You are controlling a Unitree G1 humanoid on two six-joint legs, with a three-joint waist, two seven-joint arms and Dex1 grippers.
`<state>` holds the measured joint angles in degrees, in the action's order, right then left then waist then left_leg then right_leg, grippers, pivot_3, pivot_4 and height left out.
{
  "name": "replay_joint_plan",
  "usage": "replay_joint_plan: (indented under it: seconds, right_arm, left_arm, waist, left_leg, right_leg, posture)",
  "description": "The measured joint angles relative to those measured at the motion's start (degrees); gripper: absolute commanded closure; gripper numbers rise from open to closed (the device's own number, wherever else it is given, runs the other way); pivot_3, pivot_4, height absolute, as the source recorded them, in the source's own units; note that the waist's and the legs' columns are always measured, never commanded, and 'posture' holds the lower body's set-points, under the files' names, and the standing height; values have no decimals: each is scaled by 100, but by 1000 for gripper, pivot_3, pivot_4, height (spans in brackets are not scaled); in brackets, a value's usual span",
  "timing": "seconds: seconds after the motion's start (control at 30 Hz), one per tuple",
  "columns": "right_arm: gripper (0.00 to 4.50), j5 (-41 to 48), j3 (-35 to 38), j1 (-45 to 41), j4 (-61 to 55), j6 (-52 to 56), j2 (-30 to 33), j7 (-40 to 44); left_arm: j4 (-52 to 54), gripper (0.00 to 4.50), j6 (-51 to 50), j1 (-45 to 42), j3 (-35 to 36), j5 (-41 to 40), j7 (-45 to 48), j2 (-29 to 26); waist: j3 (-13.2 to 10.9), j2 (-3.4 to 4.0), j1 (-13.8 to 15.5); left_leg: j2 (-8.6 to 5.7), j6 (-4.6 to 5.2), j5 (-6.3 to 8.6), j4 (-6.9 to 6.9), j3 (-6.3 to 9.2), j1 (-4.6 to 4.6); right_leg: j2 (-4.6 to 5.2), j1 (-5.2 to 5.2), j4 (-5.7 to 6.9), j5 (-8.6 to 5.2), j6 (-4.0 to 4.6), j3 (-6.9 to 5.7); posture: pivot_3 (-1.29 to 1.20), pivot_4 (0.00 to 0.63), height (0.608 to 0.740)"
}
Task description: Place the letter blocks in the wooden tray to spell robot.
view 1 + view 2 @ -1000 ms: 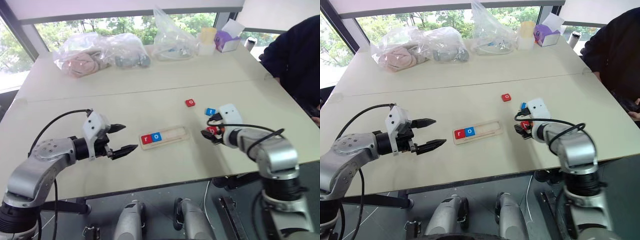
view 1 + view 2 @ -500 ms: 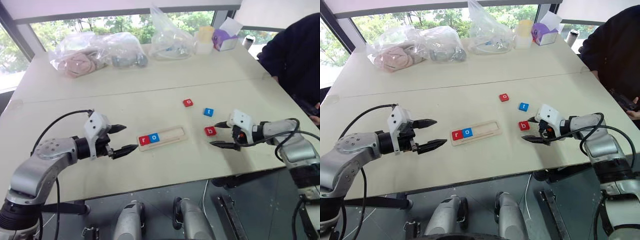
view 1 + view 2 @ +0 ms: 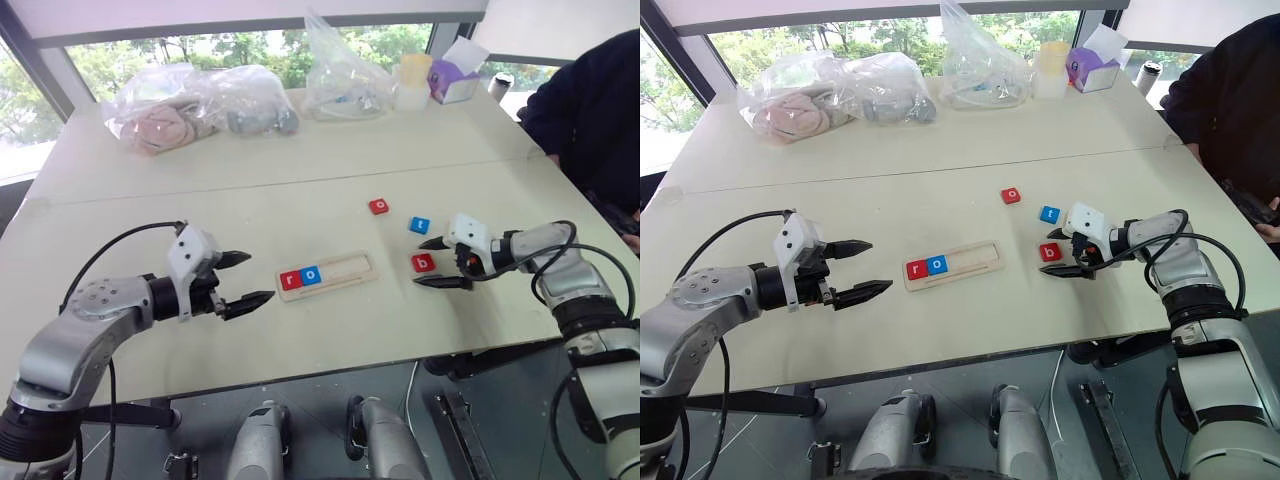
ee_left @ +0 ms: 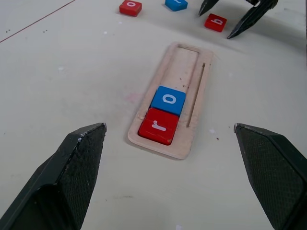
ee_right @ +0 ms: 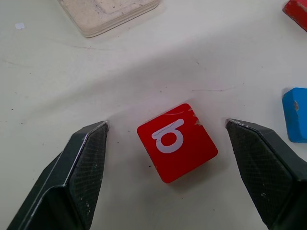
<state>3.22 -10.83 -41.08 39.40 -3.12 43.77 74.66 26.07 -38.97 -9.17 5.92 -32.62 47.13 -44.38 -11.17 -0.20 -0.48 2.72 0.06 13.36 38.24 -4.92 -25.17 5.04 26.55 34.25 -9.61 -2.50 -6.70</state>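
R gripper [image 3: 436,263] sits low over the table [image 3: 300,180] w/ jaws spread wide, nothing held. The red "b" block [image 5: 176,142] lies flat betw. its two fingers [image 5: 84,163], a gap on each side, no contact visible. In the R wrist view the block is turned at an angle to the fingers, not square w/ them. The blue "t" block [image 3: 419,225] is just outside the far finger, near but apart from it. The red "o" block [image 3: 379,206] lies further out beyond the "t", well clear of the jaws.

L gripper [image 3: 245,278] hovers over the table, jaws also wide & empty. The wooden tray [image 4: 192,100] is straight ahead of the L fingertips, a short way off, not touched. In the tray's end nearest the L jaws sit the red "r" block [image 4: 158,126] & the blue "o" block [image 4: 168,100], side by side, touching; the rest of the tray towards the R gripper is bare wood.

At the far edge of the table: clear plastic bags [image 3: 200,105] w/ soft contents, a purple box [image 3: 455,82] and a pale cup [image 3: 414,80]. A person in a dark sleeve [image 3: 590,110] is at the table's R side.
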Motion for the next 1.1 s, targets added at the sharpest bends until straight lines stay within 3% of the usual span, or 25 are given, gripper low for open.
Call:
replay_joint_plan:
  seconds: [0.27,0.43,0.53,0.83,1.1]
  right_arm:
    - [509,-76,1,-104,243,-170,-12,112]
    - [2087,-109,-3,-108,254,-219,-69,167]
    - [3319,-139,0,-132,257,-228,-117,172]
    - [3347,-233,-20,-216,-108,-19,-271,301]
    - [3347,-287,-509,-929,-718,89,-1091,658]
  left_arm:
    - [1,0,0,38,1,0,-8,-6]
    - [1,0,1,37,1,2,-7,-8]
    - [0,0,2,35,0,3,-6,-8]
    - [0,0,10,12,-2,17,-10,-7]
    - [0,0,58,-31,-25,68,-67,6]
  waist:
    - [1,0,13]
    - [1,-1,-1]
    - [1,-1,-7]
    - [1,0,-23]
    - [1,1,-13]
  left_leg:
    - [0,0,0,0,1,13]
    - [0,-2,-1,2,-1,17]
    - [0,-4,-2,2,-2,25]
    - [3,-6,-4,1,-3,30]
    - [6,-10,-6,1,-5,35]
  right_leg:
    - [2,-17,-1,-1,1,1]
    - [1,-18,2,2,1,1]
    - [1,-23,5,3,4,3]
    - [0,-19,15,5,4,6]
    - [-4,-10,38,10,-4,9]
  posture:
    - [0,150,725]
    - [0,150,725]
    - [0,150,725]
    - [0,150,725]
    - [0,150,725]
